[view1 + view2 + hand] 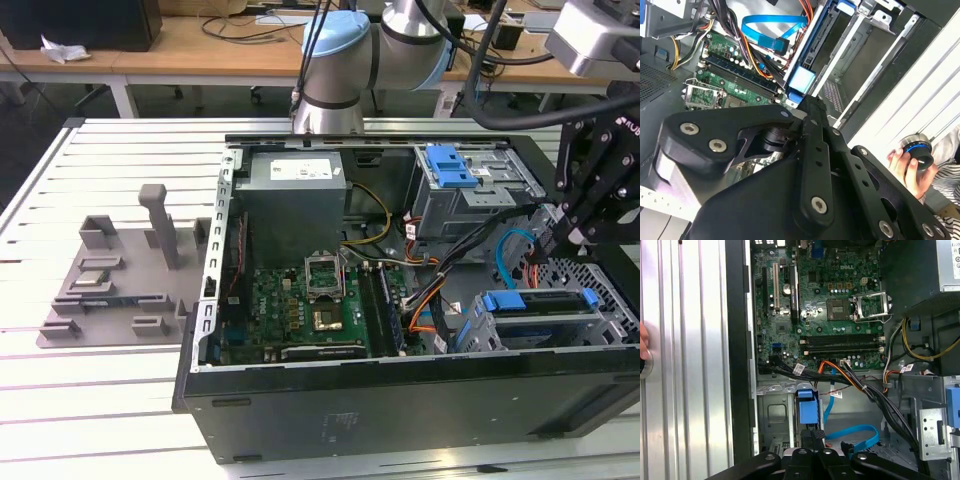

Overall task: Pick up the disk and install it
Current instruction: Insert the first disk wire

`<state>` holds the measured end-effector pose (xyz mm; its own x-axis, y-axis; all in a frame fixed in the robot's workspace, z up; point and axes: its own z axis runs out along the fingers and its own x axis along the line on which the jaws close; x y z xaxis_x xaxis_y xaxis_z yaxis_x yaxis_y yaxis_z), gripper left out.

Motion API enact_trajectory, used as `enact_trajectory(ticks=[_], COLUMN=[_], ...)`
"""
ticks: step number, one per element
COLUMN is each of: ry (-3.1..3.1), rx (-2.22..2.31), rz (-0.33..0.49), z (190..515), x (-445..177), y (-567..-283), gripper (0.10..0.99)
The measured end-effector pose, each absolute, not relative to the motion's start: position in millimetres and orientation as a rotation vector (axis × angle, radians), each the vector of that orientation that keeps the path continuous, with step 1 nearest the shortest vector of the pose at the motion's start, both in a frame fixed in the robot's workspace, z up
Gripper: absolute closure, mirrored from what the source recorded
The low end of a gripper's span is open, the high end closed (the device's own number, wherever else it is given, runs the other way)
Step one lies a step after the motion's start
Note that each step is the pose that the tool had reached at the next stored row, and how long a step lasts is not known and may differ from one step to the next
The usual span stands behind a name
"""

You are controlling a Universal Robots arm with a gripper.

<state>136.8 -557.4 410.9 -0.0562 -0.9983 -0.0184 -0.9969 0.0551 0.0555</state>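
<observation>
The disk (545, 306), a flat silver drive with a blue bracket at both ends, lies in the metal drive cage at the open computer case's front corner, on the exterior view's right. My black gripper (578, 235) hangs just above that cage. In the first wrist view the fingertips (807, 436) stand pressed together right behind the bracket's blue tab (807, 409), with nothing between them. In the second wrist view my gripper (812, 103) ends next to the same blue tab (801, 82), and the disk (816, 42) shows edge-on in its bay.
Inside the case are the green motherboard (300, 310), a grey power-supply box (295, 195), a blue flat cable (860, 432) and orange and black wire bundles (850, 382) near the cage. A grey fixture tray (120, 280) lies on the slatted table. A person's hand (902, 165) holds a round black device.
</observation>
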Motion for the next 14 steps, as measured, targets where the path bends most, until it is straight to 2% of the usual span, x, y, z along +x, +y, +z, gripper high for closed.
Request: enact_trajectory(ticks=[14], ry=[-2.26], rx=[2.138], rz=[-0.081], z=[407], x=[174], y=[-548], gripper=[0.98])
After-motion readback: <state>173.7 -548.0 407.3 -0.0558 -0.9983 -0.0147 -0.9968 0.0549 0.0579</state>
